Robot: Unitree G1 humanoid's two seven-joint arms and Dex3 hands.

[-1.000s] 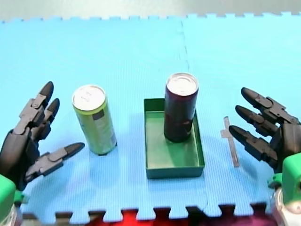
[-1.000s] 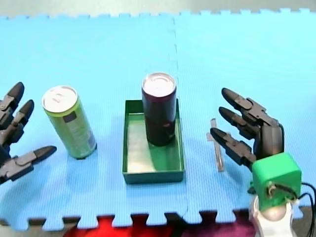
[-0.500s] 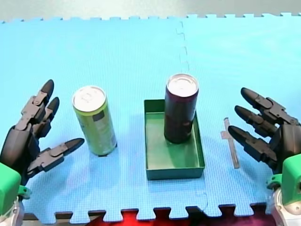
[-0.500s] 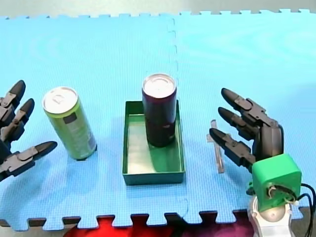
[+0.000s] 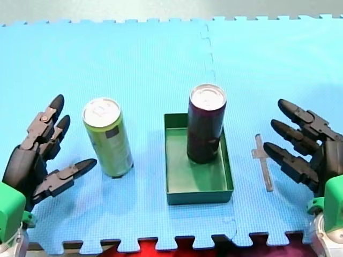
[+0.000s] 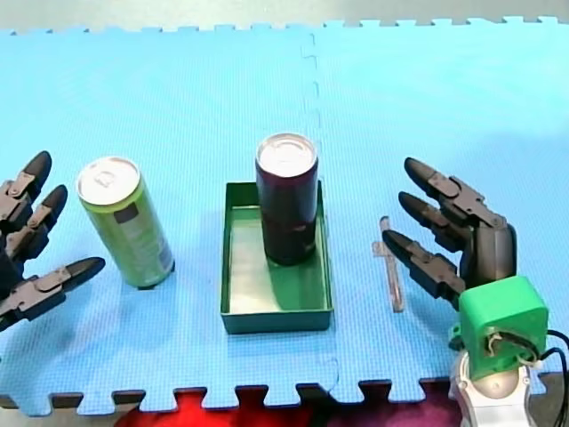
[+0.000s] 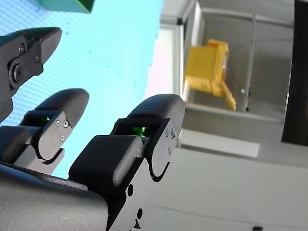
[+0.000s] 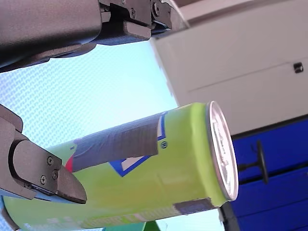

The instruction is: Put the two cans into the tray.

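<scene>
With the dark can (image 5: 206, 126) standing at the tray's (image 5: 199, 196) far end, close your empty left robot hand (image 5: 45, 155) on the green can (image 5: 108, 138) just right of it and lift that into the near half, the right robot hand (image 5: 300, 152) empty to the tray's right.

A blue foam mat (image 5: 134, 53) of interlocking tiles covers the surface, with a seam (image 5: 206, 43) running from near to far down its middle. A small clear strip (image 5: 263, 163) with a short crosspiece lies flat on its right part. Red (image 5: 177, 251) shows past the near edge. The first wrist view shows a yellow object (image 7: 211, 67) against a grey background.
</scene>
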